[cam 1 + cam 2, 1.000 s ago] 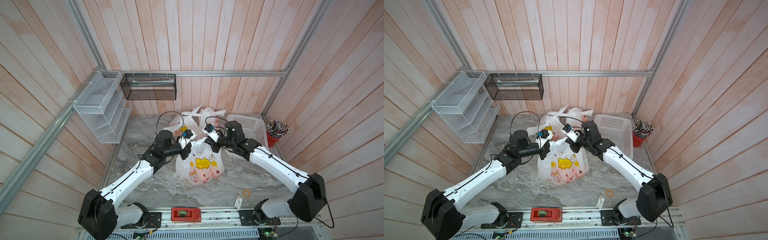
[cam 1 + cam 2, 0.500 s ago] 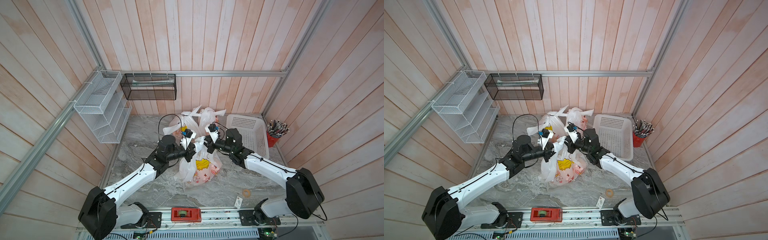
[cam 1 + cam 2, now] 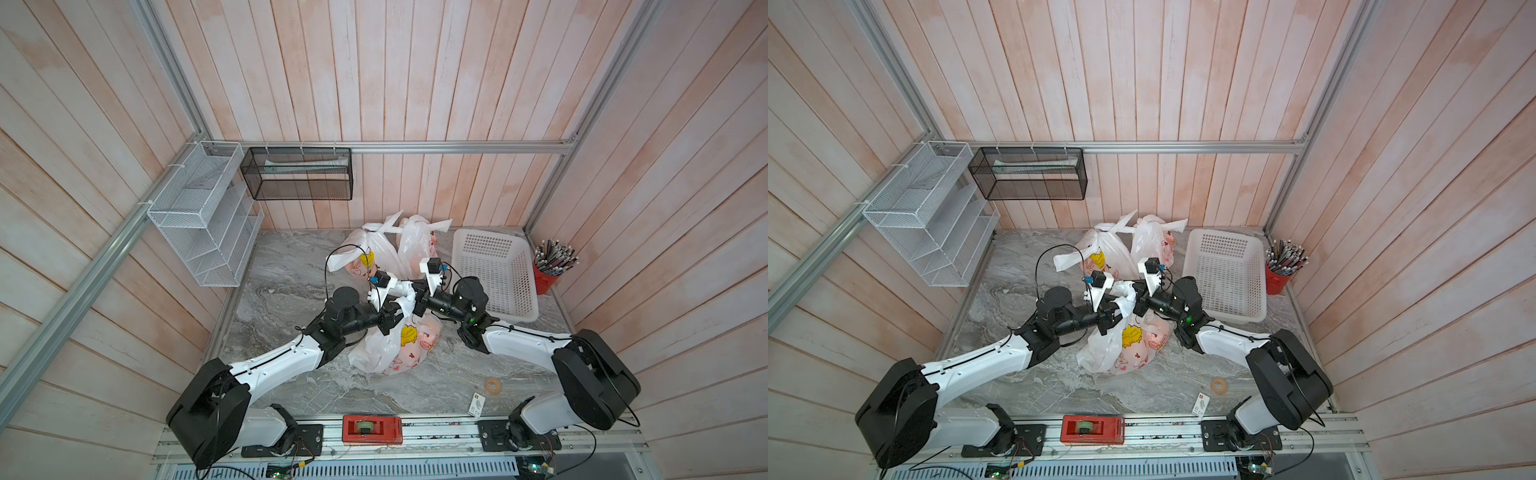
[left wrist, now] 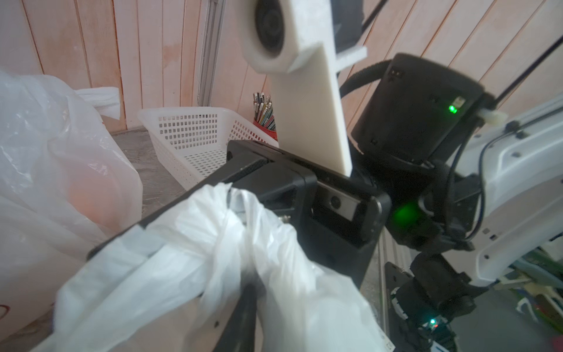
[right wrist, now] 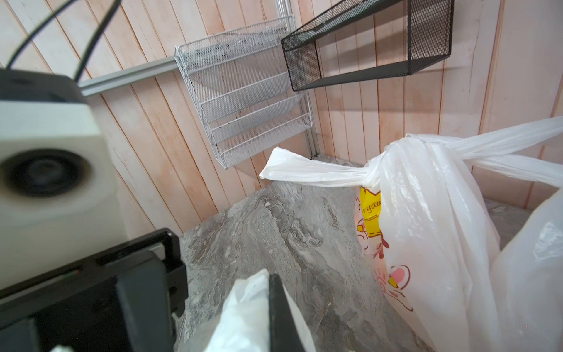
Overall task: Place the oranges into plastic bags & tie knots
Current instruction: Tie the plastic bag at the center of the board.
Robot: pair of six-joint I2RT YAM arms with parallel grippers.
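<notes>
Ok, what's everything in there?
plastic bags: three, white with cartoons; two knotted at back, one between the grippers
oranges: count hidden, orange, inside bags
basket: one, white, back right
pencil cup: one, red, beside basket
wire rack: one, white, left wall
mesh shelf: one, black, back wall
tape ring: one, tan, front right
card: one, white, beside it
box: one, red, front rail
table: one, grey marble, under everything
left gripper: one, black, at middle bag's handles
right gripper: one, black, shut on those handles

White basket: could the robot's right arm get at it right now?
Probably yes: the white basket lies right beside the right arm, nothing between them. But the right tool is shut on the handle of the front bag, so it must let go first.
</notes>
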